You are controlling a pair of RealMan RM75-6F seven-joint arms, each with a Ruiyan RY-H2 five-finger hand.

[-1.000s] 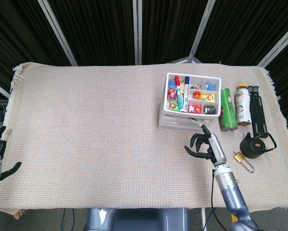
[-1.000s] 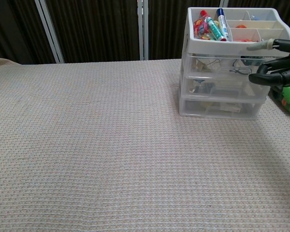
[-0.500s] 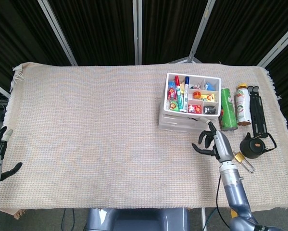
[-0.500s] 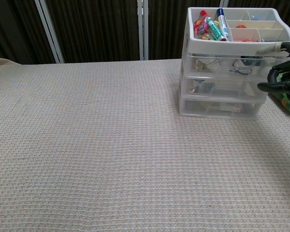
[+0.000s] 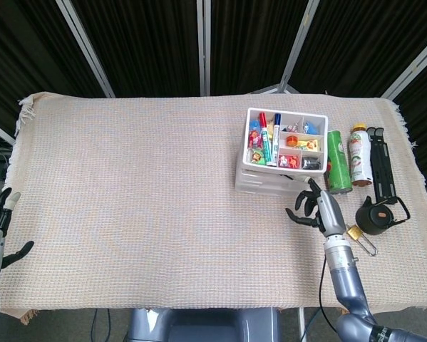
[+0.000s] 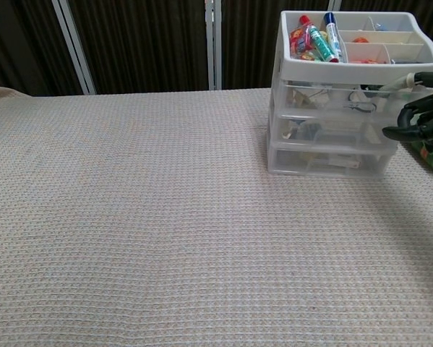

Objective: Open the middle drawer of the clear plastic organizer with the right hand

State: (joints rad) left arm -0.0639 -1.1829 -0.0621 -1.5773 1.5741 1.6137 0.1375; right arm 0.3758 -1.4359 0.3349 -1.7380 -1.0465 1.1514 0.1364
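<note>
Middle drawer (image 6: 330,131) of the organizer (image 5: 279,153) sits closed, just ahead and left of the right hand (image 5: 314,209). Hand empty, fingers curled loosely, a fingertip hooked behind the drawer front. Step: pull the drawer open. Next: keep pulling straight back. Green can (image 5: 336,162) close alongside.

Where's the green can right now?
In the head view, the green can lies at the table's right, between the clear organizer and a yellow-capped bottle.

Beige waffle-weave cloth (image 5: 142,171), clear organizer (image 6: 332,137), green can (image 5: 336,162), seemingly black pouch (image 5: 376,217).
</note>
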